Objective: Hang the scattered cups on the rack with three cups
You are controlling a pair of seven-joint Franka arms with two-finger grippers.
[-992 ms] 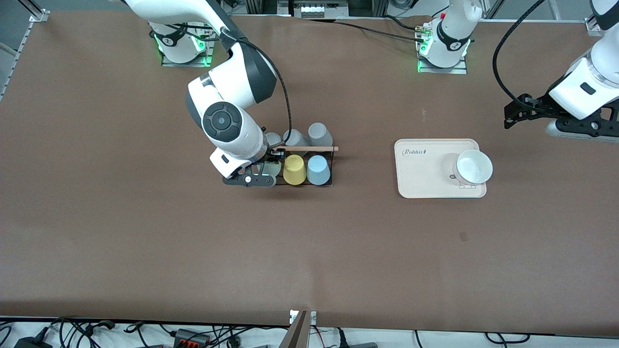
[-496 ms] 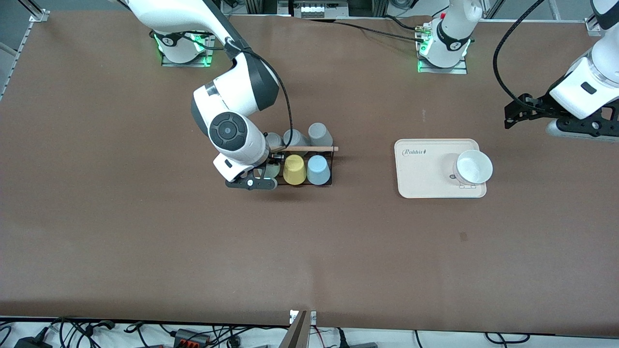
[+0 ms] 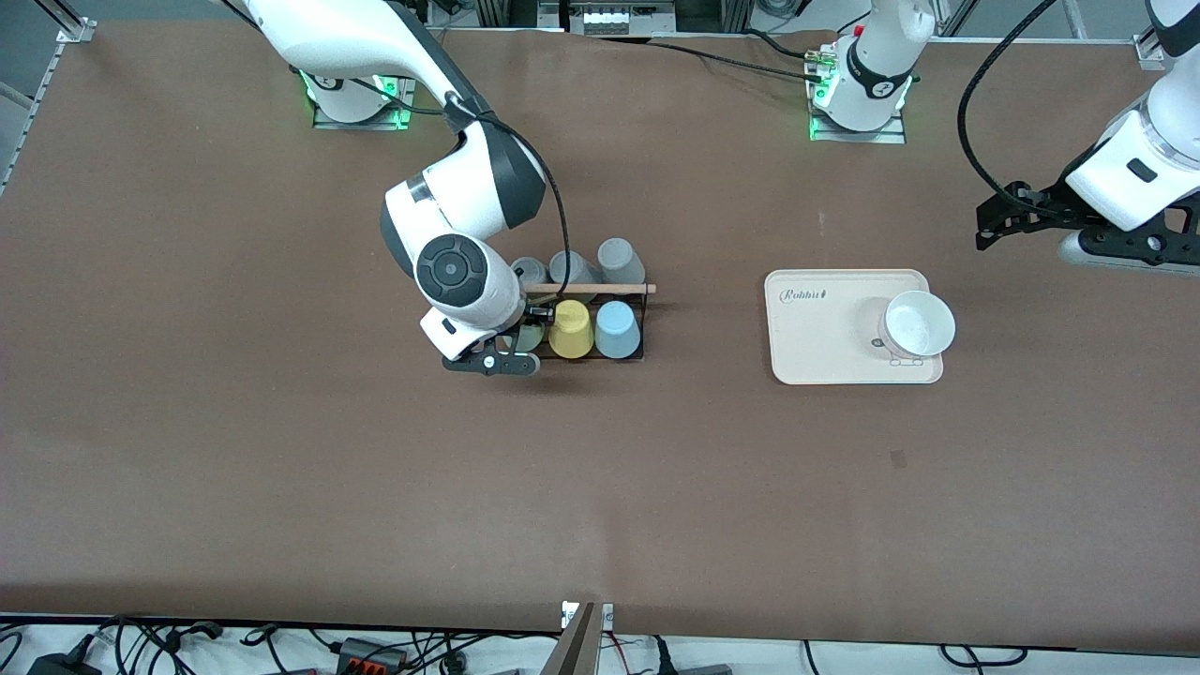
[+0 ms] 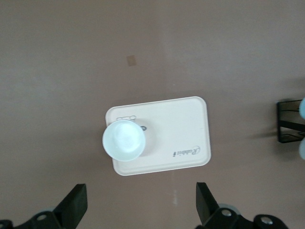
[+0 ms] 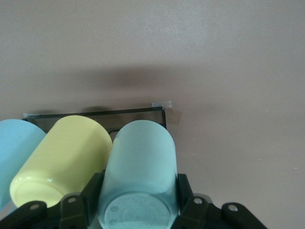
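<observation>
Right gripper (image 5: 138, 210) clamps mint cup (image 5: 140, 176) upside down at rack (image 3: 630, 323) end, w/ yellow cup (image 3: 570, 328) & blue cup (image 3: 617, 329) beside it. Grey cups (image 3: 614, 260) farther back. Left gripper (image 4: 138, 210) (waiting) spread wide above beige tray (image 4: 183, 138) holding white bowl (image 4: 123, 140).

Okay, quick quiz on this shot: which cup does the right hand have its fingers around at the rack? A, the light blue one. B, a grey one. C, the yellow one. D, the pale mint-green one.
D. In the right wrist view the right hand has a finger on each side of the pale mint-green cup, at the rack beside the yellow cup, which sits between it and the light blue cup.
</observation>
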